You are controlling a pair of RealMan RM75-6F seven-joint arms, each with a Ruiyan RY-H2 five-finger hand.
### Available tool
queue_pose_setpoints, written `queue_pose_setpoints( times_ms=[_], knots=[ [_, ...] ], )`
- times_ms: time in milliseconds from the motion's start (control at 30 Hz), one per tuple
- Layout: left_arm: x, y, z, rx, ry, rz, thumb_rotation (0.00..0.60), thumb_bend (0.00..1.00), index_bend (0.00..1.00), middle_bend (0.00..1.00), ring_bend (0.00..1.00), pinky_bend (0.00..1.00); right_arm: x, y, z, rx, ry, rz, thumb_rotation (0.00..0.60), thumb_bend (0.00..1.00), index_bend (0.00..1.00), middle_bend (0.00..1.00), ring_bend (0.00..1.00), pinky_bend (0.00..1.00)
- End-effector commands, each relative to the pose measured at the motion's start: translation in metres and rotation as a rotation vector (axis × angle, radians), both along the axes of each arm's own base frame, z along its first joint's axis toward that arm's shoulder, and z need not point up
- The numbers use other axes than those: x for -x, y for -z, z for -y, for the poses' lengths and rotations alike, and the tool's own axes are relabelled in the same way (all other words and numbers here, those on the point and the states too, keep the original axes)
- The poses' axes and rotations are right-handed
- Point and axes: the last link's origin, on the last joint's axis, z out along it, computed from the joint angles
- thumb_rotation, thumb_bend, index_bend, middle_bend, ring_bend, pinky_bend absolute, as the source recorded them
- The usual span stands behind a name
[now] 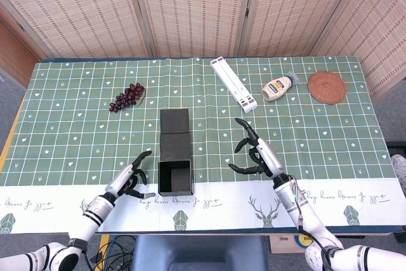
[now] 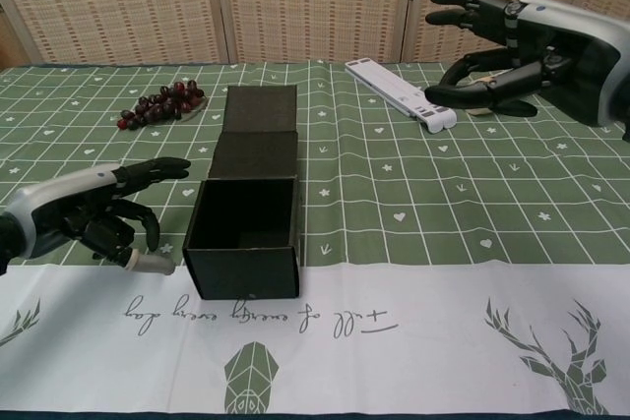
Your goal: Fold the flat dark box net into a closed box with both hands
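Note:
The dark box [image 1: 175, 178] [image 2: 244, 237] stands near the table's front edge as an open-topped cube. Its lid flap [image 1: 176, 132] [image 2: 258, 127] is raised at an angle behind it. My left hand [image 1: 131, 180] [image 2: 103, 213] hovers just left of the box, fingers curled and apart, holding nothing; a small gap separates it from the box wall. My right hand [image 1: 257, 154] [image 2: 502, 41] is raised to the right of the box, well clear of it, fingers spread and empty.
A bunch of dark grapes [image 1: 126, 97] [image 2: 160, 103] lies back left. A white folded stand [image 1: 234, 84] [image 2: 402, 92] lies behind the right hand, with a mayonnaise bottle [image 1: 279, 87] and a woven coaster [image 1: 327, 87] further right.

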Motion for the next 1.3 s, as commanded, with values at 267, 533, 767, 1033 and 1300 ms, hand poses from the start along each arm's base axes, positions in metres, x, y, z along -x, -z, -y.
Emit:
queue_pose_setpoints(
  times_ms=[267,533,767,1033,1300],
  knots=[
    [-0.009,0.015,0.0,0.034,-0.012,0.03,0.6,0.1,0.0,0.0,0.53,0.84,0.003,-0.002,-0.002,0.001,-0.002,0.003,0.6,0.22,0.0,0.02,0.48,0.92],
    [-0.02,0.027,0.0,0.079,-0.042,0.085,0.6,0.1,0.0,0.0,0.55,0.84,0.008,-0.002,-0.003,0.003,0.014,0.009,0.6,0.23,0.0,0.02,0.48,0.92],
    [-0.027,0.037,-0.001,0.049,-0.105,0.14,0.6,0.1,0.04,0.05,0.6,0.84,0.015,-0.001,-0.002,-0.001,0.035,0.008,0.6,0.25,0.0,0.03,0.48,0.92],
    [-0.029,0.038,-0.001,0.027,-0.15,0.19,0.6,0.1,0.33,0.33,0.65,0.85,0.026,0.013,0.001,-0.035,0.067,-0.049,0.6,0.35,0.0,0.04,0.48,0.92],
    [-0.034,0.015,0.01,0.056,-0.017,0.183,0.6,0.1,0.33,0.34,0.65,0.86,0.025,0.044,0.0,-0.123,0.076,-0.135,0.6,0.35,0.0,0.07,0.48,0.92]
  ],
)
